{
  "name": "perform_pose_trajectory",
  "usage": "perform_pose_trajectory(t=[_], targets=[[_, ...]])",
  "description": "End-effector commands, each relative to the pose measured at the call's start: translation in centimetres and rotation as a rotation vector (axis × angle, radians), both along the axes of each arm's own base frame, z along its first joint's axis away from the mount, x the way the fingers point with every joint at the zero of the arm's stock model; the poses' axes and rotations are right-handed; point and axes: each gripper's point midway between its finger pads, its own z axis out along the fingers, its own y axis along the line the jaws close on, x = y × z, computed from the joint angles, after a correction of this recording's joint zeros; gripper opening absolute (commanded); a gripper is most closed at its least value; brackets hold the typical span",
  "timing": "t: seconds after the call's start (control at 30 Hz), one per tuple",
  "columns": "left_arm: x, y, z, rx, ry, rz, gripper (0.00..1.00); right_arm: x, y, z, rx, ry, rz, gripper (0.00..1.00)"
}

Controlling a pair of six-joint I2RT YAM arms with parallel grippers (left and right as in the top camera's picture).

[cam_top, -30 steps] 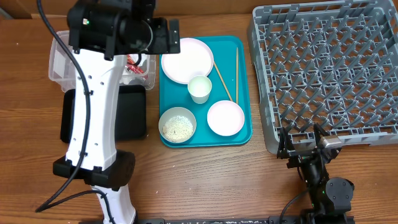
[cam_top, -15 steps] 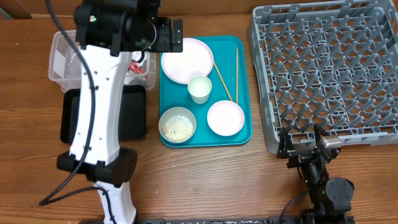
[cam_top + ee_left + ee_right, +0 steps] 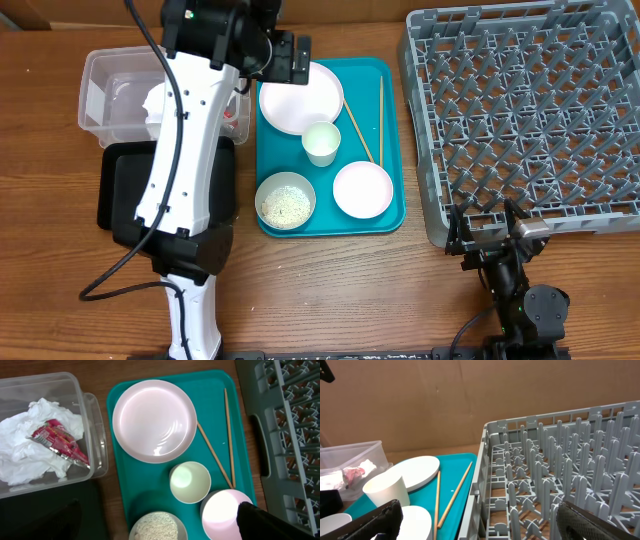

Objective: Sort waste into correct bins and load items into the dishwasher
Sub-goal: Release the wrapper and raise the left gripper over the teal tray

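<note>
In the left wrist view a crumpled white napkin [image 3: 25, 455] and a red wrapper [image 3: 57, 442] lie in the clear tub [image 3: 95, 435]. The teal tray [image 3: 385, 75] holds the white plate [image 3: 300, 97], the cup [image 3: 321, 142], a bowl of rice [image 3: 285, 201], an empty bowl [image 3: 362, 189] and two chopsticks [image 3: 379, 105]. My left gripper [image 3: 157, 510] is open and empty, high above the tray near the plate [image 3: 154, 420]. My right gripper [image 3: 480, 520] is open and empty, well above the table at the front edge of the grey dish rack [image 3: 530, 110].
The black tray [image 3: 118, 190] lies in front of the clear tub [image 3: 100, 95], partly under my left arm. The rack [image 3: 560, 460] stands right of the teal tray. Bare wooden table lies in front of the trays.
My left arm has shifted a little right and down, still near the plate on the teal tray. The tub's inside now shows. The right arm has not moved.
</note>
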Motion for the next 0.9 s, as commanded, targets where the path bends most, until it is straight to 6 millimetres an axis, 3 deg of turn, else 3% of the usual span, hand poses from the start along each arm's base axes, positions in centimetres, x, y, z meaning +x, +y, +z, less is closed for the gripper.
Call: perform_pose_trajectory(t=[0.0,0.87], targets=[[-0.1,-0.9,0.1,-0.008,-0.007,-0.06,1.0,0.0,0.1,-0.2,0.002,-0.003,0.001,1.0],[-0.2,-2.9,0.6,-0.057,-0.027,-0.113,1.0,0.0,0.1,-0.2,0.002,-0.003,0.001,1.0]])
